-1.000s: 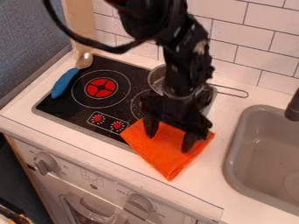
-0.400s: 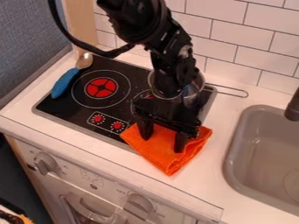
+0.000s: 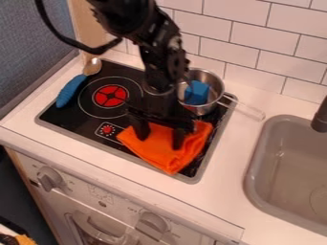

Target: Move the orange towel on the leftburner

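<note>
Orange towel (image 3: 167,157) lies, in the camera view, on the front right part of the black cooktop (image 3: 59,118), with its left corner close to the red control mark (image 3: 107,129). It is flat in the middle and has some folds at the right side. The gripper (image 3: 160,139) points down over it, and its 2 fingers stand wide apart, with orange cloth between them. The tips meet the cloth from above. I judge that they press it against the surface, so that it can be dragged rather than lifted; I do not see it pinched.

The left burner (image 3: 110,95), with the red centre, has 0 cloth on it, so the task seems only partly done. Next, I think, the towel should slide to the left and backward, with steady pressure.

The metal saucepan (image 3: 211,106) sits at the back right and holds 1 blue block (image 3: 197,92), which its wall keeps in place. The arm is near this pan and could push it. The blue-handled spoon (image 3: 70,90) lies along the left edge, beside the burner; a towel pushed too far could move it.
</note>
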Controlling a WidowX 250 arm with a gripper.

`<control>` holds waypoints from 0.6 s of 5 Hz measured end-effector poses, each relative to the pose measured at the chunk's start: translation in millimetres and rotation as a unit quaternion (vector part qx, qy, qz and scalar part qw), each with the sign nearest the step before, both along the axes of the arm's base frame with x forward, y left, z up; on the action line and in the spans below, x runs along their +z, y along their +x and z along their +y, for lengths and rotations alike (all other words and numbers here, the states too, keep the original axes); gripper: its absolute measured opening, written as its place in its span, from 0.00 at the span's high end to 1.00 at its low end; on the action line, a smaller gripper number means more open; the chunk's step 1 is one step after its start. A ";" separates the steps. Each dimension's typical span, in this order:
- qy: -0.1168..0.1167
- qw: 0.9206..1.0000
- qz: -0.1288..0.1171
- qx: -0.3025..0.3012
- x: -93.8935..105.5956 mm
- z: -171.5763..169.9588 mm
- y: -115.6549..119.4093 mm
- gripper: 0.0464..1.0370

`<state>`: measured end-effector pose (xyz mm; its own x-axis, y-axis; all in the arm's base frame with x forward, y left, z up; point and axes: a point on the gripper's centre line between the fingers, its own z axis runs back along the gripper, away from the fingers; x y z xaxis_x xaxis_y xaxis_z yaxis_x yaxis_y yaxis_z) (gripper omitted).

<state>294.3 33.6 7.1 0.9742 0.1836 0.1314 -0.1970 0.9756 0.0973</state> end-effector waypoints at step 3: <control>0.013 1.000 0.002 0.027 2.8 56.9 40.5 0.04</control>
<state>334.8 90.5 9.8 0.9634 0.2325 0.1336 -0.2489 0.9608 0.1225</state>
